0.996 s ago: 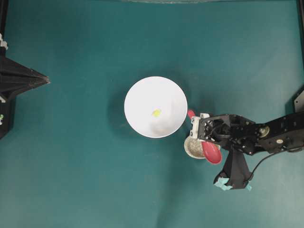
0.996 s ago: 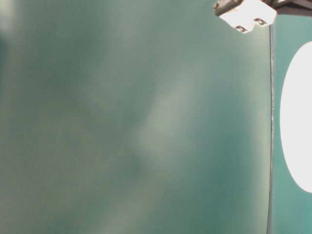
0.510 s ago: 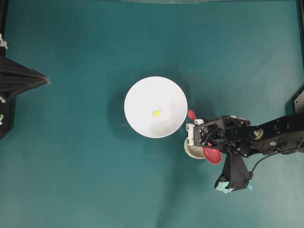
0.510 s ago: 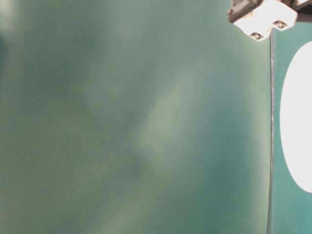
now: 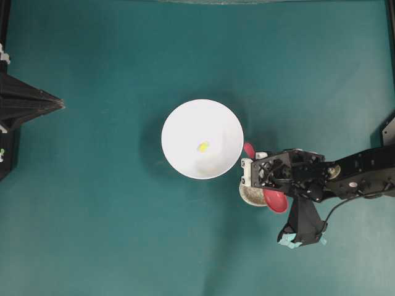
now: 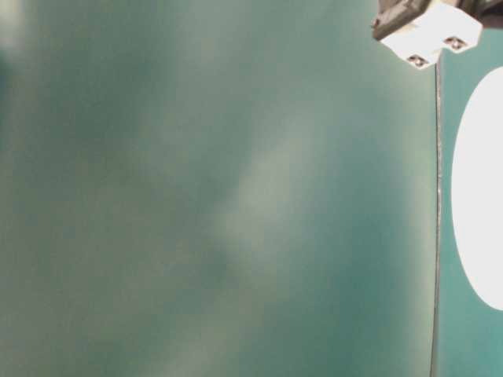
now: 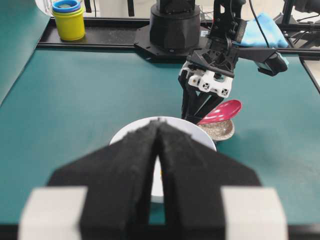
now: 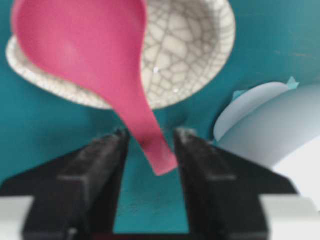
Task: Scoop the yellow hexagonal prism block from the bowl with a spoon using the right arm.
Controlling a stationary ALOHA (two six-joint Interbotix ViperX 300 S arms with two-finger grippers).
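Observation:
The white bowl [image 5: 179, 132] sits mid-table with the tiny yellow hexagonal prism block [image 5: 202, 147] inside. The pink-red spoon [image 5: 276, 200] rests with its scoop on a speckled spoon rest [image 5: 249, 195] just right of the bowl. My right gripper [image 5: 251, 165] is low over the spoon's handle. In the right wrist view the gripper [image 8: 150, 140] is open, one finger on each side of the handle [image 8: 152, 145], and the bowl's wall [image 8: 265, 130] is close by. My left gripper [image 7: 159, 124] is shut and empty, far left in the overhead view [image 5: 58, 103].
The left wrist view shows the spoon [image 7: 222, 111], the spoon rest [image 7: 220, 131], the bowl's rim [image 7: 125, 135], stacked yellow and blue cups [image 7: 70, 20] and a blue cloth [image 7: 265, 22] beyond the table. Teal tape [image 5: 302, 240] marks the right arm.
My right gripper has shifted a little left and lower, settling round the spoon's handle. The spoon, bowl, block and left arm have not moved.

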